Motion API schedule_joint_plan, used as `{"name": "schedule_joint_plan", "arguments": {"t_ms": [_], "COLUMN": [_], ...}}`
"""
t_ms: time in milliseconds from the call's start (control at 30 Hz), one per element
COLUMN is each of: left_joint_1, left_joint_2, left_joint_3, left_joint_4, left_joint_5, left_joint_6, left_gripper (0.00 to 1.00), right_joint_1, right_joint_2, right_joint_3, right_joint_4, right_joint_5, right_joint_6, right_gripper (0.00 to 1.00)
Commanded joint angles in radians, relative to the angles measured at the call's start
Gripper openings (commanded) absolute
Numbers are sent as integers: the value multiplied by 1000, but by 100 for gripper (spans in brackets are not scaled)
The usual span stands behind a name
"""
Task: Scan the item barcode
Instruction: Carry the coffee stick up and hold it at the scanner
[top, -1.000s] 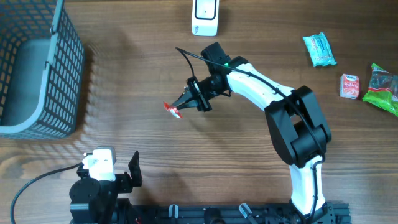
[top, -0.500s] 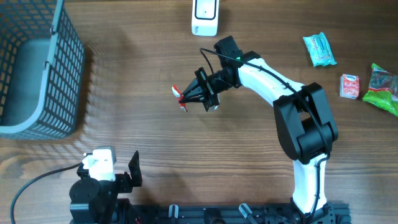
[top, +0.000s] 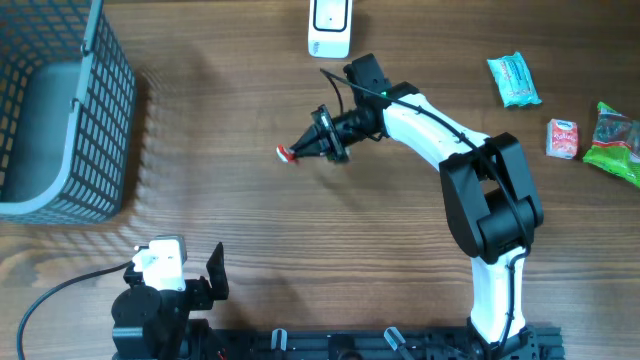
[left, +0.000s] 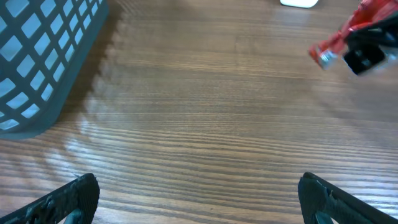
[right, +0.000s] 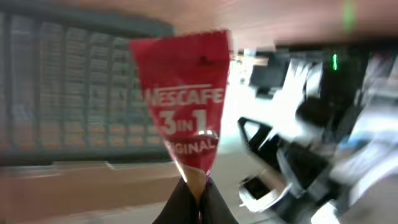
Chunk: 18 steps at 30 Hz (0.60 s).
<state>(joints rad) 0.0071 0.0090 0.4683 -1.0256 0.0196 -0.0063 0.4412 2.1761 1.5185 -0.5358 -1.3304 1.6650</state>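
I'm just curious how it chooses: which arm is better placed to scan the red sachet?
Right. The right gripper is shut on the red sachet near the white scanner; the left gripper hangs open and empty, far from both.

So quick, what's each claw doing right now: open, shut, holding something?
Left gripper: open, holding nothing.
Right gripper: shut on the red Nescafe sachet.

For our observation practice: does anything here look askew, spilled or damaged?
Nothing looks spilled or damaged. One oddity: the right hand pinches the red sachet by one tip, so it juts out leftward rather than toward the white scanner.
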Motion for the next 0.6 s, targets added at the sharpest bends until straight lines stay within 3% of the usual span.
{"name": "schedule_joint_plan", "arguments": {"t_ms": [0,67,167,333,567], "left_joint_1": [-5,-5,-5,-5,-5], "left_joint_2": [-4,-4,-4,-4,-4], "left_joint_3": [-6,-6,-6,-6,-6], "left_joint_4": [3,3,3,3,3], "left_joint_5": [-10,-10,-10,-10,-10], "left_joint_6": [-10,-10,-10,-10,-10], "left_gripper": [100,100,100,100,100], "right_joint_1": [6,7,3,-24,-70], "right_joint_2": [8,8,8,8,8], "right_joint_3": [-2,-2,-2,-1,51], "right_joint_4": [81,124,213,443,470], "right_joint_5": [10,-5,8,191,579], "right_joint_6": [-545,-695,-802,-788,-775], "right_gripper": [4,4,4,5,5]}}
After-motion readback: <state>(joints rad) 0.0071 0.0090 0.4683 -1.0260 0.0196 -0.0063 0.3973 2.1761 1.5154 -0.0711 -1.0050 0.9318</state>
